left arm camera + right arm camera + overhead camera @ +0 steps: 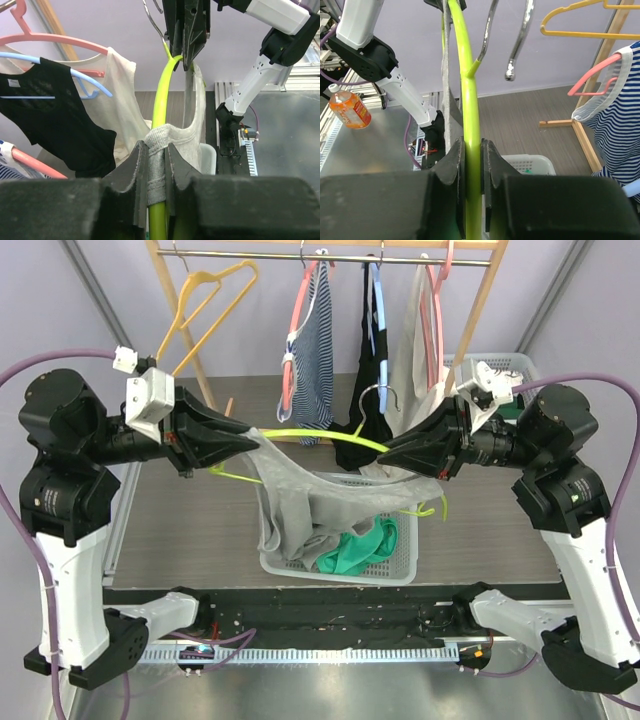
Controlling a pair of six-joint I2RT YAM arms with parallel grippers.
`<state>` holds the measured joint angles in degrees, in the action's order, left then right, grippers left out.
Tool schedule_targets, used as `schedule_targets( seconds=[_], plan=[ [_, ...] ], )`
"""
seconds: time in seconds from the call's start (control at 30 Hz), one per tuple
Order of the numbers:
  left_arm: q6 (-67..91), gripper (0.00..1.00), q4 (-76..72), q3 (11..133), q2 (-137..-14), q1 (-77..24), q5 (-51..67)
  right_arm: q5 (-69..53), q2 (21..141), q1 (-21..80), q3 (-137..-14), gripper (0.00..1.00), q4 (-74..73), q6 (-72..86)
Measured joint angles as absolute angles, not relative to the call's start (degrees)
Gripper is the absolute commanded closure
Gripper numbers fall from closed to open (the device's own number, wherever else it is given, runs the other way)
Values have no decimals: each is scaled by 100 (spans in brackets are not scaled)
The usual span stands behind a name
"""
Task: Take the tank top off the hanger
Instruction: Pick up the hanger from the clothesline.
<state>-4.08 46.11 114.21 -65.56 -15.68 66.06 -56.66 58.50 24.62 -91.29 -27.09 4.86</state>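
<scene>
Over the white basket [400,566] on the worktop [180,525], two hands hold up one lime-green hanger [322,436]. The left hand [250,443] is squeezed almost shut, pinching a strap of the grey tank top [290,490] against the hanger's end. The right hand [386,456] is squeezed tight on the hanger's other end, touching only the green bar. The one tank top hangs from the hanger, drooping down into the basket beside one green cloth [362,545]. Behind, one rail [330,256] carries four more hangers; three of them hold tops: one striped, one black, one cream.
</scene>
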Motion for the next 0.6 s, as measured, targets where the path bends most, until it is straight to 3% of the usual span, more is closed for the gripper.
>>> schedule_targets(
  seconds=[0.03,0.17,0.2,0.4,0.6],
  plan=[
    [-384,44,4606,11430,-6560,-1568,6589,-5653,5848,2464,-9129,99,-2703,471],
    [-169,17,4359,11500,-6573,-1566,6556,-5400,5852,2469,-9131,99,-2849,399],
    [-40,5,4244,11535,-6576,-1568,6558,-5304,5854,2467,-9131,99,-2897,329],
    [740,3,3474,11732,-6720,-1590,6611,-4657,5848,2480,-9115,99,-2934,-231],
    [978,12,3100,11719,-6938,-1678,6646,-4084,5566,2746,-8691,99,-2665,-1076]
  ],
)
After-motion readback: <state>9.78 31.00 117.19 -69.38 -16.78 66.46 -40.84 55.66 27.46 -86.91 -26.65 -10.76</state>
